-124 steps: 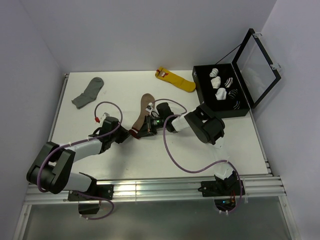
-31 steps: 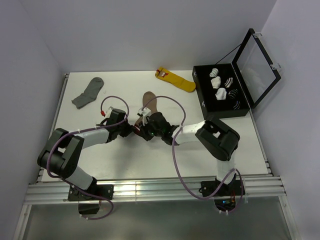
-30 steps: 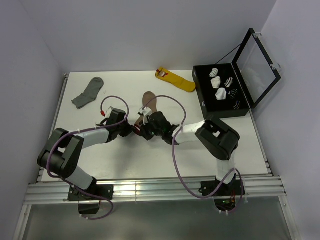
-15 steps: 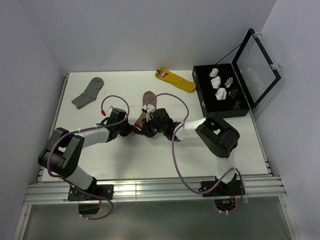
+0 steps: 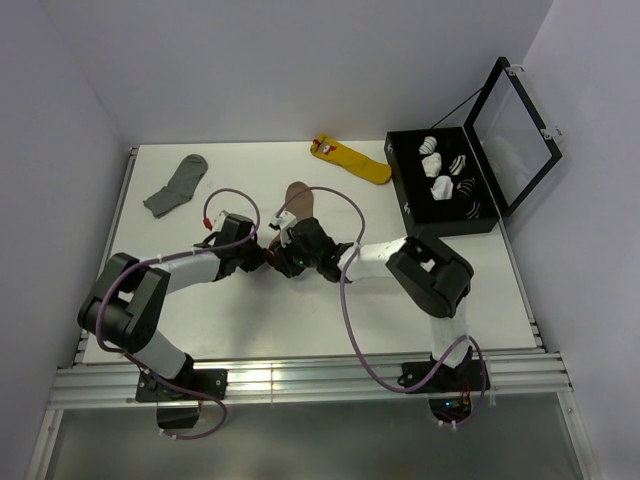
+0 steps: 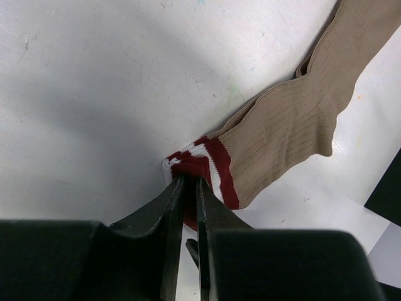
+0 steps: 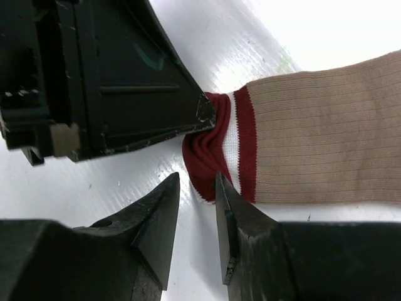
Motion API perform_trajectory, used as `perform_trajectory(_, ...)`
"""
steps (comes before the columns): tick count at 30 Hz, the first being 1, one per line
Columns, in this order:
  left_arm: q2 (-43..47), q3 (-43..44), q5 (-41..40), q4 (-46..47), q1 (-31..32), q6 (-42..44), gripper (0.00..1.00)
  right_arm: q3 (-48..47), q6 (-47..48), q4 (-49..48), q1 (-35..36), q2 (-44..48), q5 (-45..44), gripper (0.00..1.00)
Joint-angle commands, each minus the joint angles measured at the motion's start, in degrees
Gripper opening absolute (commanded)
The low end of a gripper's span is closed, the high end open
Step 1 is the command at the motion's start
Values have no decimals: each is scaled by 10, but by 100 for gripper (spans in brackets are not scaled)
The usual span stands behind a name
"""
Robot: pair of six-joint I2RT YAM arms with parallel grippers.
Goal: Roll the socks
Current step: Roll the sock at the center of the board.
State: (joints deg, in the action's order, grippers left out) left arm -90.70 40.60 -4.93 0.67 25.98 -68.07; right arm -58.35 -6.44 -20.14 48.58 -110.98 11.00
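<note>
The tan sock [image 5: 298, 194] with a dark red and white striped cuff lies flat mid-table, toe pointing away. In the left wrist view its cuff [image 6: 199, 160] is pinched between my left gripper's [image 6: 189, 180] fingers, which are shut on it. My right gripper [image 7: 197, 180] faces the left one from the other side of the cuff [image 7: 216, 141]. Its jaws stand a little apart with nothing between them, one tip resting at the cuff's edge. From above, both grippers [image 5: 275, 258] meet at the sock's near end and hide the cuff.
A grey sock [image 5: 177, 185] lies at the far left. A yellow sock [image 5: 352, 159] lies at the back centre. A black box [image 5: 410, 205] with its lid [image 5: 515, 108] raised holds several rolled socks at the back right.
My right gripper's jaws have parted, and the right wrist has shifted slightly left and away. The left gripper keeps its pinch.
</note>
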Motion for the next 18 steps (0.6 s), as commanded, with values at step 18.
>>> perform_trajectory(18,-20,40,-47,-124,1,29,19,-67,26,220,37,-43,-141,37)
